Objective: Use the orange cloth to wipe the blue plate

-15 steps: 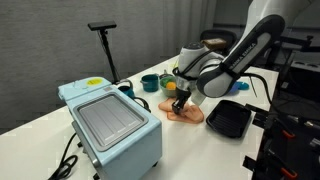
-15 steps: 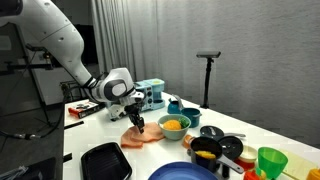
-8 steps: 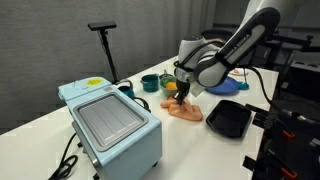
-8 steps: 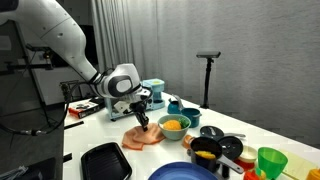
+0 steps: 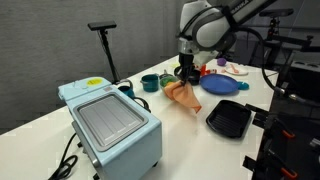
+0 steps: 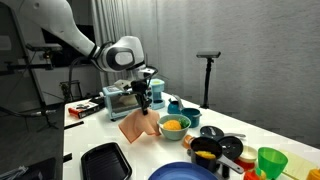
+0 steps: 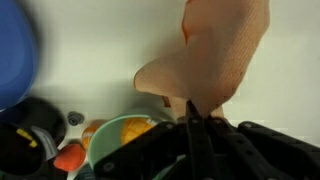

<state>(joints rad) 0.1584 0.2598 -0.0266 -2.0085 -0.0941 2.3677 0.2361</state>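
Note:
The orange cloth (image 5: 183,96) hangs in the air above the white table, pinched at its top by my gripper (image 5: 187,77), which is shut on it. In the other exterior view the orange cloth (image 6: 135,125) dangles below the gripper (image 6: 143,105). In the wrist view the orange cloth (image 7: 215,60) spreads away from the shut gripper (image 7: 192,106). The blue plate (image 5: 219,85) lies on the table just beyond the cloth. Its near rim shows as the blue plate (image 6: 185,172) at the bottom edge, and the blue plate (image 7: 15,55) appears at the far left in the wrist view.
A black square tray (image 5: 229,118) lies in front of the plate, also seen as the tray (image 6: 105,160). A teal bowl (image 6: 173,124) with orange contents sits beside the cloth. A light-blue toaster oven (image 5: 110,123) stands close by. Cups, a green cup (image 6: 270,160) and dishes crowd one end.
The gripper closed on the cloth where it lay on the table and has lifted it up, so the cloth now hangs clear of the table.

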